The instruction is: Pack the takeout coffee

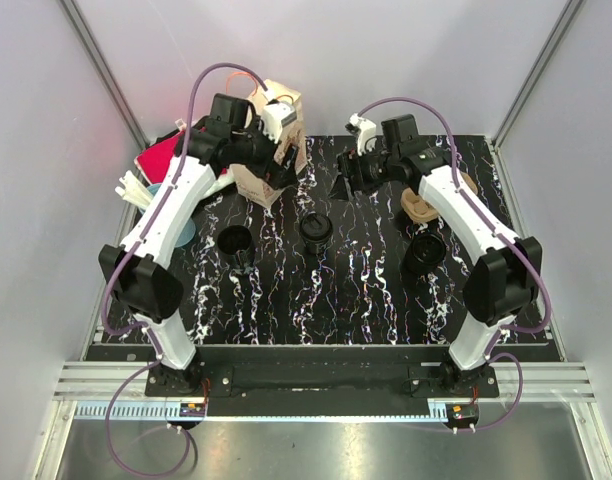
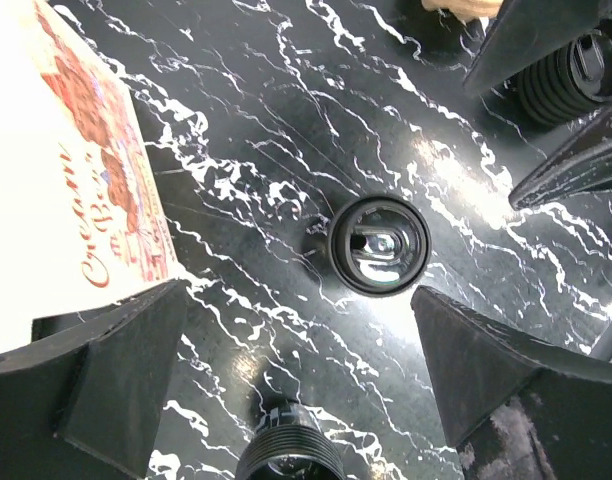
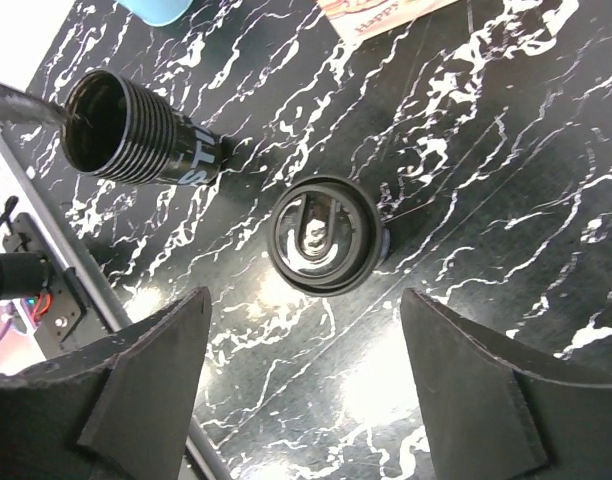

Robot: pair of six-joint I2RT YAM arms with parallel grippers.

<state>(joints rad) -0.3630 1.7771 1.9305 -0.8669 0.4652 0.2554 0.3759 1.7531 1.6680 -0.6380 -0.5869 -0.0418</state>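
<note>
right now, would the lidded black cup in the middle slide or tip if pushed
The lidded cup stands upright on the glossy table, so a low push would probably slide it; a high one might tip it. Being round, it would likely roll once down. The lid hides its fill, so weight is uncertain.

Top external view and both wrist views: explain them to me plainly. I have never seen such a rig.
Two robot arms are bolted at the near edge of a black marbled table. The top view looks down from behind them; each wrist view comes from a camera on one arm, the dark wedges being its fingers. On the table: a lidded coffee cup, a left ribbed cup, a stack of black lids on the right, a paper bag and a cardboard cup carrier. The left end effector and right end effector are both open and hold nothing.
</note>
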